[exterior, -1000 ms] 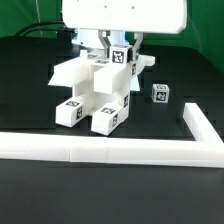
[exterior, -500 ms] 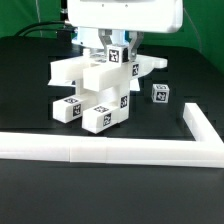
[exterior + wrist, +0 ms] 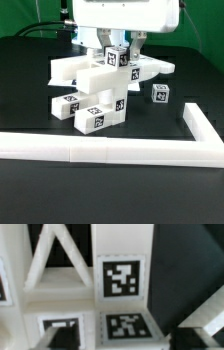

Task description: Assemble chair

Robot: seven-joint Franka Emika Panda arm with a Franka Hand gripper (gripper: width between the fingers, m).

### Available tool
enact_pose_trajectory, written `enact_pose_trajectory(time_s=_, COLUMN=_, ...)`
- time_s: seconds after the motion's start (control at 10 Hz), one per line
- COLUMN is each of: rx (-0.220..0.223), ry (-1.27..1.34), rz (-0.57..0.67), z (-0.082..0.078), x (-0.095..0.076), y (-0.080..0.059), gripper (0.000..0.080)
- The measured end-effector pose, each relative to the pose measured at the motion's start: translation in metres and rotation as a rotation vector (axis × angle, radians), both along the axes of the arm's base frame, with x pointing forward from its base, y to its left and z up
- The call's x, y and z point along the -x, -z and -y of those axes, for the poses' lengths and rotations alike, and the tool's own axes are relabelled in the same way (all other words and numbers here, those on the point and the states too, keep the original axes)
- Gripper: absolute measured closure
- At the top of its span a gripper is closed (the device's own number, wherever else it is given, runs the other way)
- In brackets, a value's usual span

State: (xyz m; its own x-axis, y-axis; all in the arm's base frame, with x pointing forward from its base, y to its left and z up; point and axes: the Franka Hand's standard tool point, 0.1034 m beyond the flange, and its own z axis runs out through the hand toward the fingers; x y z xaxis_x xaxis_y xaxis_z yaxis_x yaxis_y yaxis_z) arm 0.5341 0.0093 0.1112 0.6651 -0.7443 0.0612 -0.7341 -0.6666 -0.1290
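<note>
White chair (image 3: pixel 95 92) tilted on table (image 3: pixel 40 175); cube (image 3: pixel 159 93) near.

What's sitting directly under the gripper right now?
The partly assembled white chair, tilted, with a tagged part up between the gripper fingers. The tagged part covers the fingertips, so contact is unclear.

lab bench: black tabletop (image 3: pixel 28 100), white border rail (image 3: pixel 100 151), tagged parts (image 3: pixel 98 82)

The near part of the desk (image 3: pixel 25 115) is crossed by the border rail (image 3: pixel 100 150); bare surface is left between it, the chair (image 3: pixel 95 85) and a loose cube (image 3: pixel 160 93).
</note>
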Motion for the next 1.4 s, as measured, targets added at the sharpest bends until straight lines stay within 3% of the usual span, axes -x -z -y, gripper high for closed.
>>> enact_pose_trajectory(time_s=0.1, rx=0.001, ry=-0.007, rz=0.0, z=0.001, x=0.0, y=0.0, gripper=0.019)
enact_pose_trajectory(time_s=0.4, rx=-0.018, ry=-0.009, rz=-0.012, z=-0.004, x=0.002, y=-0.008, gripper=0.0153)
enact_pose_trajectory(time_s=0.6, rx=-0.071, ry=-0.004, rz=-0.01, z=-0.014, x=0.016, y=-0.039, gripper=0.0151)
enact_pose_trajectory(time_s=0.8, rx=-0.107, ry=0.022, rz=-0.003, z=-0.019, x=0.035, y=-0.058, gripper=0.0151)
enact_pose_trajectory(time_s=0.9, rx=-0.11, ry=0.027, rz=-0.002, z=-0.021, x=0.043, y=-0.062, gripper=0.0151)
enact_pose_trajectory(time_s=1.4, rx=-0.105, ry=0.022, rz=-0.01, z=-0.019, x=0.042, y=-0.056, gripper=0.0151)
